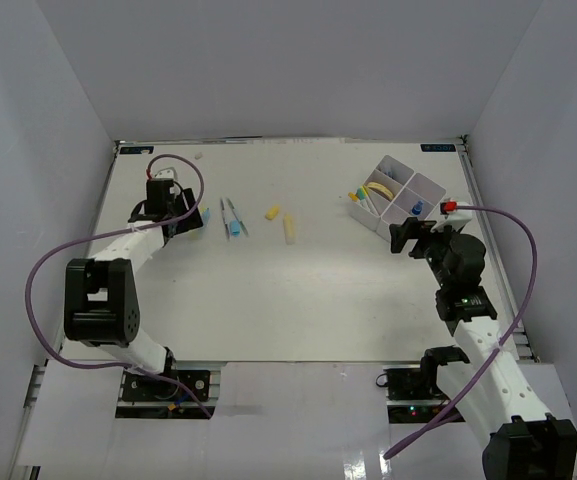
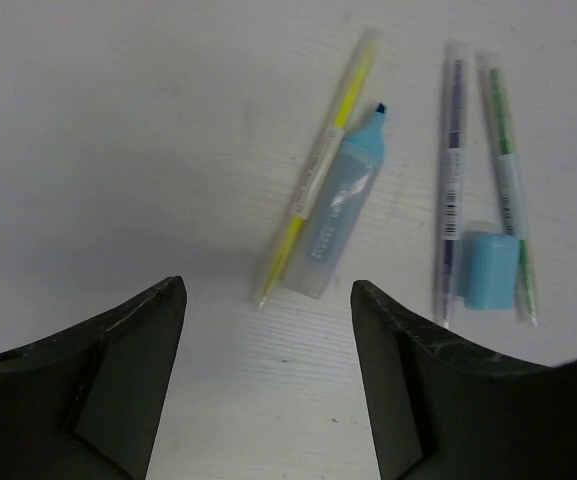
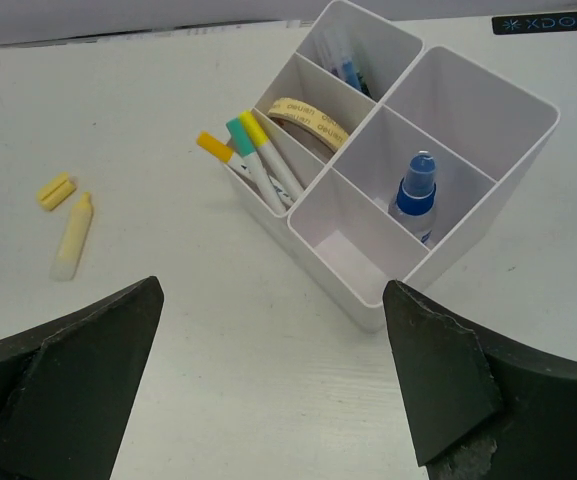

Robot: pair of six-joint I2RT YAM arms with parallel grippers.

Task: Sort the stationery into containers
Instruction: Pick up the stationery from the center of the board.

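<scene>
1. left gripper (image 2: 268, 296) jaws spread, empty, over the table (image 1: 298, 300); a blue highlighter (image 2: 340, 215) and yellow pen (image 2: 318, 165) lie touching at its 12 o'clock.
2. purple pen (image 2: 452, 180), green pen (image 2: 508, 170) and blue cap (image 2: 488, 268) lie at 1 o'clock.
3. right gripper (image 3: 273, 300) jaws spread, empty; white tray (image 3: 488, 215) at its 1 o'clock.
4. the tray holds a blue-capped bottle (image 3: 416, 195), tape ring (image 3: 303, 118) and capped markers (image 3: 258, 160).
5. yellow highlighter (image 3: 72, 238) and yellow block (image 3: 56, 190) lie on the table at 10 o'clock.

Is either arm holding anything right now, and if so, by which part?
Nothing is held. The left pincer is open near the blue highlighter, and the right pincer is open facing the white divided tray.
</scene>
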